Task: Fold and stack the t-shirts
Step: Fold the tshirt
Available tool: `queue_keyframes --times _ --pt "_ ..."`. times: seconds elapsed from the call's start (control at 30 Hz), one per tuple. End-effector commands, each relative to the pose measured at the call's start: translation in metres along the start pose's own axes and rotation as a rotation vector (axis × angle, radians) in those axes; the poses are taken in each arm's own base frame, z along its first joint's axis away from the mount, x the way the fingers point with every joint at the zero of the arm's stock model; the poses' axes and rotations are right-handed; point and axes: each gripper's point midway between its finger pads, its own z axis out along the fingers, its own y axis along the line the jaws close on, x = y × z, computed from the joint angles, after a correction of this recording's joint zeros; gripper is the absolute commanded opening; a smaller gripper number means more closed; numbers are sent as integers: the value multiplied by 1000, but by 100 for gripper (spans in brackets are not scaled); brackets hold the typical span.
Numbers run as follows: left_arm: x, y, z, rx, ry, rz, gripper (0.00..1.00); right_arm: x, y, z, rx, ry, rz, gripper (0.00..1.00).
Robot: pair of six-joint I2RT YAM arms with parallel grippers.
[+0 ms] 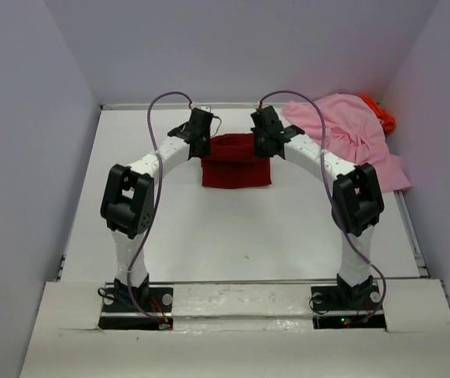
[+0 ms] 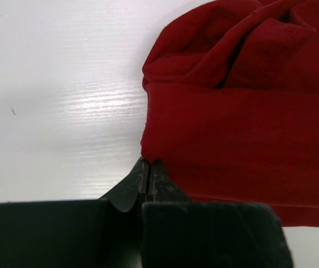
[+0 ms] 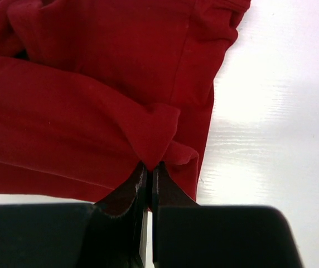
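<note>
The dark red t-shirt (image 1: 236,167) lies partly folded at the table's far middle, between both arms. My left gripper (image 1: 203,132) is at its far left corner, shut on a pinch of the red cloth (image 2: 243,123), with the tips (image 2: 149,162) meeting at the corner. At the far right corner my right gripper (image 1: 263,135) is likewise shut, a peak of red fabric (image 3: 92,95) drawn up between its tips (image 3: 149,165). The light pink t-shirt (image 1: 349,134) lies crumpled at the far right. The bright orange t-shirt (image 1: 381,112) peeks out behind it.
The white table (image 1: 241,228) is walled at the back and both sides. The pink and orange shirts fill its far right corner. Purple cables (image 1: 156,126) loop above each arm.
</note>
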Motion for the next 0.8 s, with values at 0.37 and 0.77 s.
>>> queue_keyframes --times 0.37,0.77 --pt "-66 -2 14 1 -97 1 0 -55 -11 40 64 -63 46 0" --pt "-68 -4 51 21 -65 -6 0 -60 -34 77 103 -50 78 0"
